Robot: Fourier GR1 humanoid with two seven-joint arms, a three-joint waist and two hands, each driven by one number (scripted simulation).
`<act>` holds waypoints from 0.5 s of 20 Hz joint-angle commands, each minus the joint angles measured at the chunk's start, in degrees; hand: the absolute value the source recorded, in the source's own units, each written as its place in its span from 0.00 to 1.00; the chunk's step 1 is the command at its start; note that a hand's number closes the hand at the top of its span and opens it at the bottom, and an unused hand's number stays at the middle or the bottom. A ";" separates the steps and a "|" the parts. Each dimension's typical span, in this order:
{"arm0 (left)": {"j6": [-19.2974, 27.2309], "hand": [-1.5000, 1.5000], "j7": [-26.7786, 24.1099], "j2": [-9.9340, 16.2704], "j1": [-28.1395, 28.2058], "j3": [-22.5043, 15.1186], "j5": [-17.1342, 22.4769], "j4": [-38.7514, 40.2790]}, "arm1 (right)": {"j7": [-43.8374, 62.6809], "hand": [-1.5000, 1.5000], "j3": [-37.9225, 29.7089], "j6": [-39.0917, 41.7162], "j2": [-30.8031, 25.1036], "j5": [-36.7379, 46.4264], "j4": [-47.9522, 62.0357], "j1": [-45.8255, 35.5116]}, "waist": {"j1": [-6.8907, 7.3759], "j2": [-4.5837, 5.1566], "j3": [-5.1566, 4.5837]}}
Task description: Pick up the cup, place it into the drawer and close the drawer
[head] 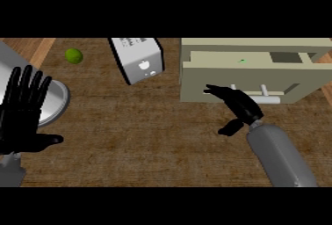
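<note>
Right hand (pixel 235 102) is reaching in at the centre right, fingers straight and holding nothing, tips touching the front of the open drawer (pixel 246 72) beside its handle (pixel 267 99). The cup isn't showing anywhere, so probably it's sitting inside. Closing step, I'd say: next comes a push toward the frame's top. Left hand (pixel 24 115) is resting open at the left edge

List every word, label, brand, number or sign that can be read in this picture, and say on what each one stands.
Readable text: none.
Toaster: grey markings near its top end, too blurred to read.
Toaster: a small white mark on its side, shape not clear, no letters.
Drawer: a tiny green dot inside, not a letter or number.
Lime, plate, both hands: no markings.
</note>
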 commanded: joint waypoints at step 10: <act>-6.96 0.00 0.98 -0.80 0.90 4.38 -0.18 1.90 | -11.62 0.00 -9.93 -1.09 -3.20 -1.17 35.17 -22.54 | 1.67 0.78 0.07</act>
